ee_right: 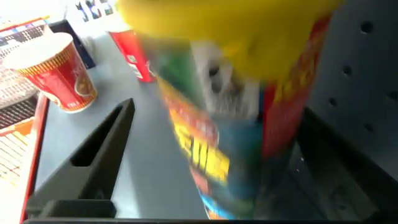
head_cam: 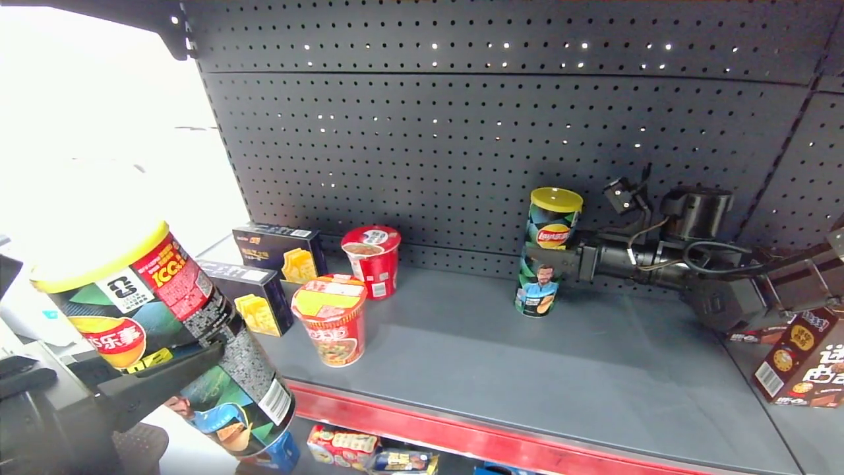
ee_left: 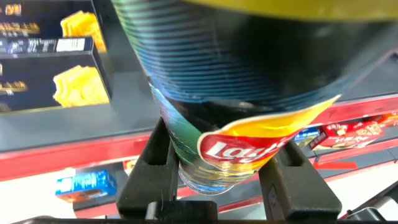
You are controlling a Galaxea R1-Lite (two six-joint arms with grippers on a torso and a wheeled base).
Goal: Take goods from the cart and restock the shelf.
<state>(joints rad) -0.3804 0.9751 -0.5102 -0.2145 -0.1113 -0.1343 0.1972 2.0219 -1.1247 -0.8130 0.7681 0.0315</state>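
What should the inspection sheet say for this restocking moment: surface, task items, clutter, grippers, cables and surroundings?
Surface: grey shelf with a red front edge.
Job's things: standing chips can upright near the back of the shelf; held chips can tilted, off the shelf's left front corner.
Clutter: two dark boxes and two cup noodles on the left; brown boxes on the right.
Grippers: left gripper shut on the held chips can; right gripper open around the standing chips can, one finger apart from it.
Cables: black cable looping at the right wrist.
Surroundings: perforated back panel; packaged goods on the shelf below.
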